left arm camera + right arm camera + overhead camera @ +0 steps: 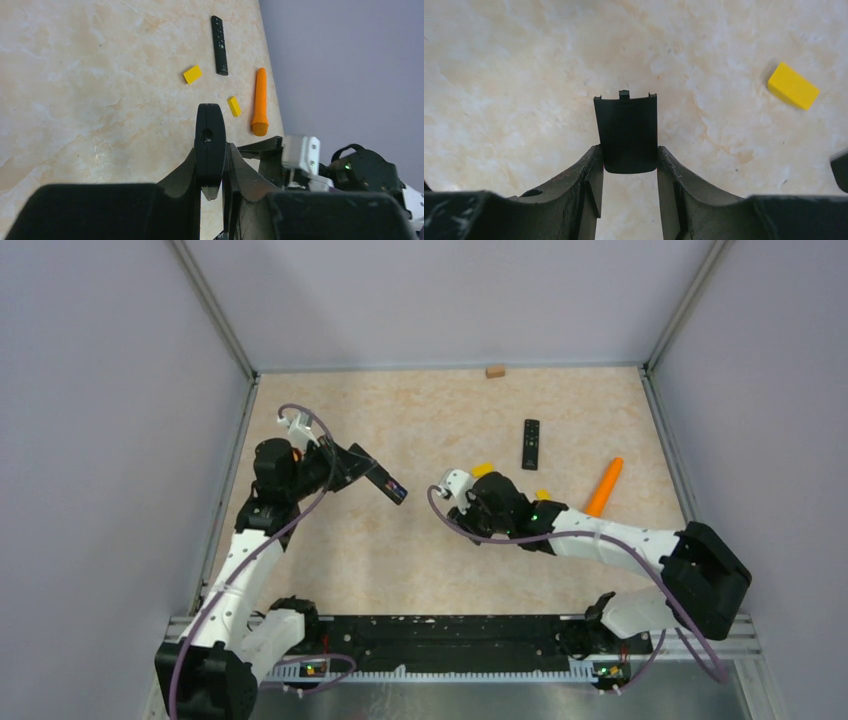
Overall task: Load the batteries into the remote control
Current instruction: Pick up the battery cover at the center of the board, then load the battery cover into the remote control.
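Lab: grey-walled test table (420, 420)

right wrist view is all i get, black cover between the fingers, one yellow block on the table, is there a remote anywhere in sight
observer: yes, the left gripper is shut on a dark remote, to the left of the right gripper and its cover.
operator: only that one
observer: no, a second remote lies on the table farther back, with nothing touching it.
operator: anything else back there
observer: an orange cone stick lies to the right of the second remote.
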